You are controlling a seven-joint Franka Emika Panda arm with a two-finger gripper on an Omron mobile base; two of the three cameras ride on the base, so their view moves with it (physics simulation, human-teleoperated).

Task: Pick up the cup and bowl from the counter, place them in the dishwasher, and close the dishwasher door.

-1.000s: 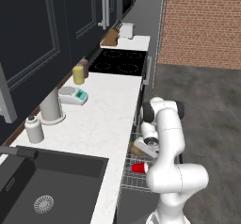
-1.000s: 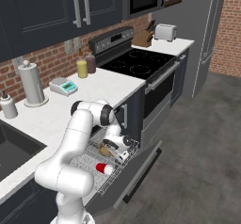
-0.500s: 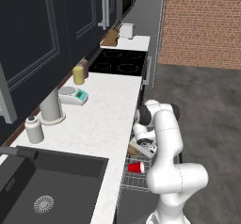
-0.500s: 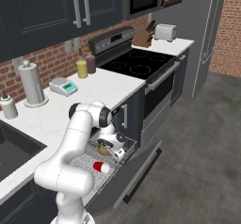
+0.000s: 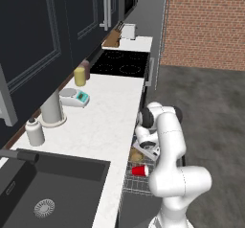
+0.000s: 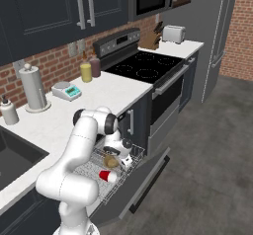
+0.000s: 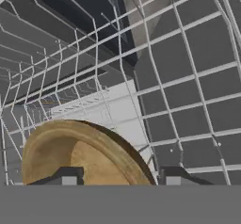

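Shallow round tan wooden bowl (image 7: 77, 155) lying in the pulled-out grey wire rack (image 7: 188, 86) of the dark under-counter dishwasher (image 6: 126, 179), seen right in front of the hand camera with its rim tilted toward the lens. Same bowl (image 5: 136, 155) sitting low in the rack (image 5: 131, 184) in the left base view, and tucked beneath the hand (image 6: 111, 162) in the right base view. Two-finger gripper (image 7: 117, 178) parted, one dark fingertip on each side of the bowl's rim, jaws standing apart; whether the pads touch the wood cannot be told. Small red tapered cup (image 5: 139, 170) with white inside lying on its side in the same rack, just beside the bowl, toward the robot's base (image 6: 105, 176). Flat dark dishwasher door (image 6: 143, 182) hanging open and angled down in front of the rack. Long white stone-like counter (image 5: 103, 121) above, carrying a white bottle (image 5: 34, 132), a paper-towel roll on its stand (image 5: 51, 108), a small kitchen scale (image 5: 75, 96) and a yellow jar (image 5: 80, 76), all well apart from the rack. Black sink (image 5: 45, 193) at the near end, black cooktop (image 5: 122, 63) at the far end.
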